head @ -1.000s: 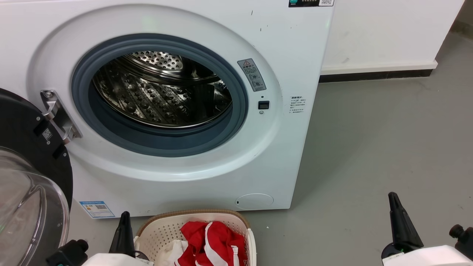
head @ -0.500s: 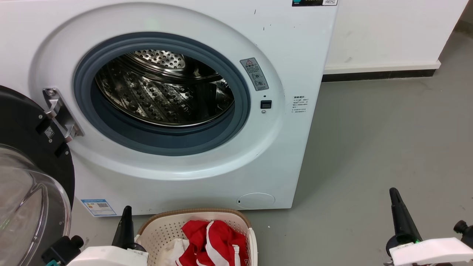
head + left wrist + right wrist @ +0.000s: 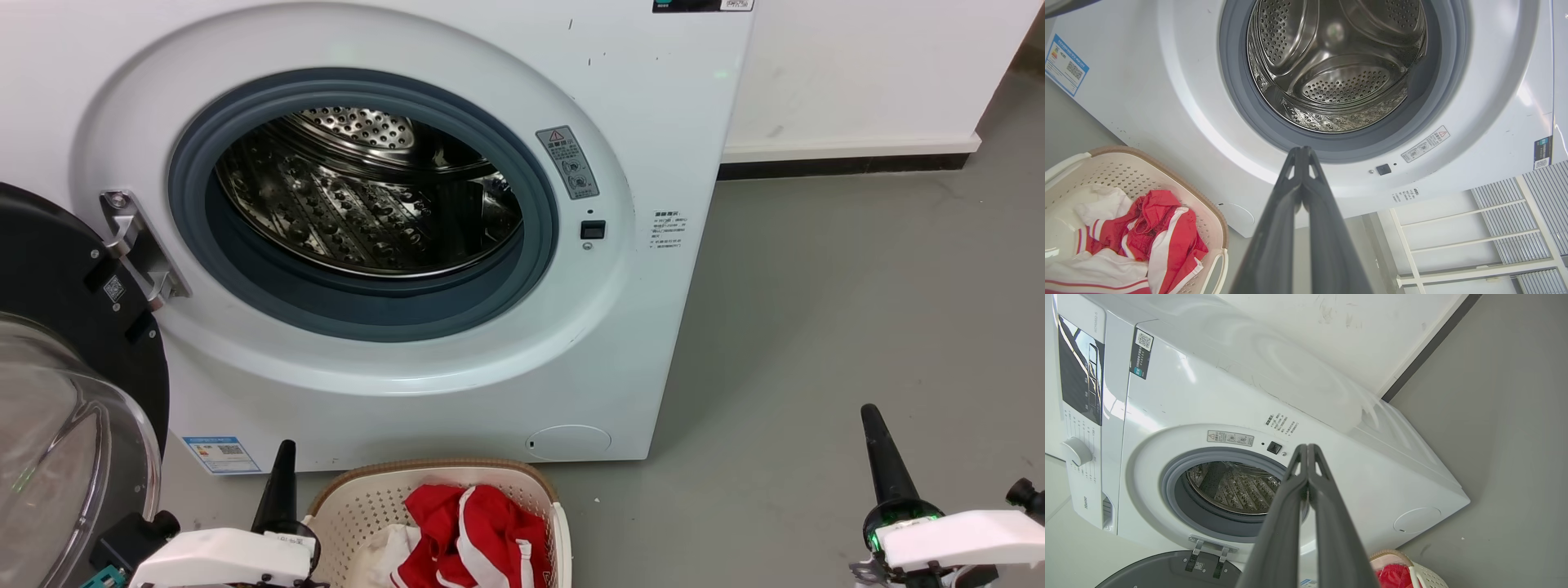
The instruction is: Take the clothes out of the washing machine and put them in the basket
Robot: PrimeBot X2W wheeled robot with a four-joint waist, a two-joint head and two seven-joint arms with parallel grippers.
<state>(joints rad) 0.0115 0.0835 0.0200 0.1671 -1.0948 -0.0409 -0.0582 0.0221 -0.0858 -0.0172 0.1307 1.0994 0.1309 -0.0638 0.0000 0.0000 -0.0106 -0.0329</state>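
The washer stands on the grey floor against a white wall. Its door is swung wide open to the robot's left, hanging on a metal hinge, with the black frame above and the domed glass below in the head view. Inside the grey seal the drum shows bare perforated steel and raised ribs. A blue label is stuck low on the washer's front, near the door.

The basket sits on the floor just in front of the washer, below the porthole, cut off by the bottom edge of the head view. The clothes lie inside it: red fabric with white stripes, bunched toward the basket's right side, and a white cloth touching it on the left.

The left end effector hangs just beside the basket's left rim, between the basket and the door. Its two fingers are pressed together with nothing between them; in the left wrist view they meet at the tips and point at the lower part of the seal. The right end effector is well apart from the basket, off to the right over bare floor. Its fingers are likewise together and hold nothing; in the right wrist view their tips show in front of the white ring of the washer's front, just beside the small black latch.
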